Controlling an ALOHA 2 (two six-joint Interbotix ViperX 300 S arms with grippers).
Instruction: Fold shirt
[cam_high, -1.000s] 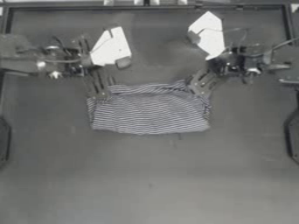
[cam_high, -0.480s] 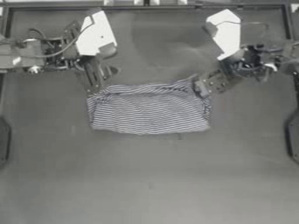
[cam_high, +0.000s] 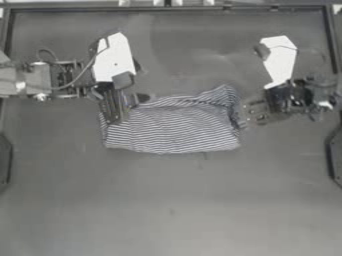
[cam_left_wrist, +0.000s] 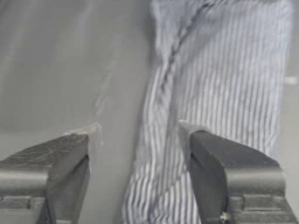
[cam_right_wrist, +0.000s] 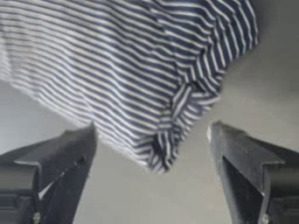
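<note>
Folding looks partly done: the soft T-shirt with fine navy-and-white stripes (cam_high: 175, 125) lies as a compact, roughly rectangular bundle on the dark table (cam_high: 167, 210), a little toward the far side and near the middle between the two arms. Its near edge runs fairly straight, while the far right corner bunches up into a raised, crumpled point. By that shape, at least one fold is in and the bundle likely needs a further fold or some smoothing before it counts as finished.

At the shirt's left edge, the left claw (cam_left_wrist: 140, 144) stands wide open and holds nothing; a wrinkled hem of striped cloth runs between its jaws. Just off the crumpled right corner, the right claw (cam_right_wrist: 153, 131) is likewise wide open and empty, with a pointed tip of fabric lying between its jaws on the table.

Bare table surrounds the bundle on every side, with the widest stretch on the near side, so there is ample room to drag or flip the cloth. Both side edges are exposed and reachable.
</note>
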